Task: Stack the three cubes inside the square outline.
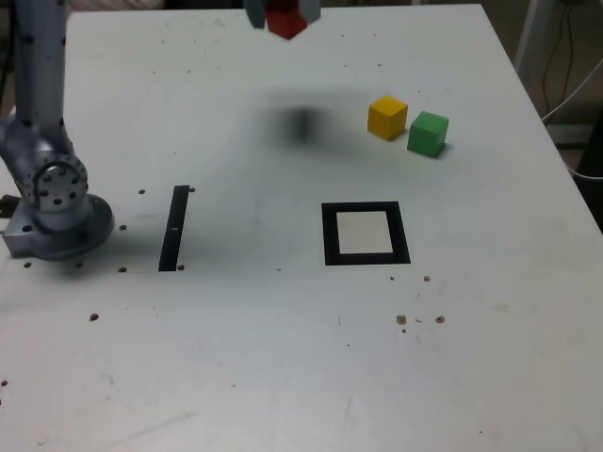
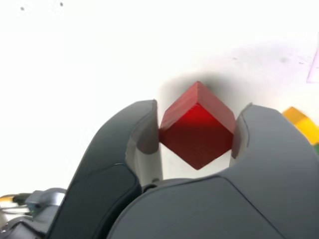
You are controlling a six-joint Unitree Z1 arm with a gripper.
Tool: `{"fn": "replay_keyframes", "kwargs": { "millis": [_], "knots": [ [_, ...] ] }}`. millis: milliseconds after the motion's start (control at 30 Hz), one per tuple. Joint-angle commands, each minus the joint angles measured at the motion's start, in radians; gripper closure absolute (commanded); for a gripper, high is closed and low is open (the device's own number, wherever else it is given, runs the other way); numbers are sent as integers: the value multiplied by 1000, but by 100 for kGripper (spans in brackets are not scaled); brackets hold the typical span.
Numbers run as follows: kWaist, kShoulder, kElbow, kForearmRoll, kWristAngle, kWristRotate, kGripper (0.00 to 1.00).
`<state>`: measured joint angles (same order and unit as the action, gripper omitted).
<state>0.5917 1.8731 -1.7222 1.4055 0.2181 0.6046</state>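
My gripper (image 2: 197, 137) is shut on the red cube (image 2: 197, 127), which sits cornerwise between the two grey jaws. In the exterior view the red cube (image 1: 285, 23) hangs high above the table at the top edge, with only the gripper's tip (image 1: 283, 13) showing, and a dark shadow lies on the table below it. The yellow cube (image 1: 387, 117) and the green cube (image 1: 428, 133) rest side by side on the table, toward the exterior view's right. The square outline (image 1: 366, 234) lies nearer the front, with nothing in its pale centre. A sliver of the yellow cube (image 2: 301, 122) shows in the wrist view.
The arm's grey base (image 1: 57, 212) stands at the exterior view's left. A thin black strip (image 1: 174, 228) lies on the white table (image 1: 283, 358) beside it. Cables and a metal leg show past the table's right edge (image 1: 565, 56).
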Motion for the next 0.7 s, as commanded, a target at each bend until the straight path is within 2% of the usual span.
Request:
{"fn": "replay_keyframes", "kwargs": {
  "millis": [0, 300, 667],
  "knots": [
    [-50, -48, 26, 4, 0, -18, 80],
    [-292, -126, 160, 3, -10, -204, 80],
    [-502, -93, 208, -57, -64, -369, 80]
  ]
}}
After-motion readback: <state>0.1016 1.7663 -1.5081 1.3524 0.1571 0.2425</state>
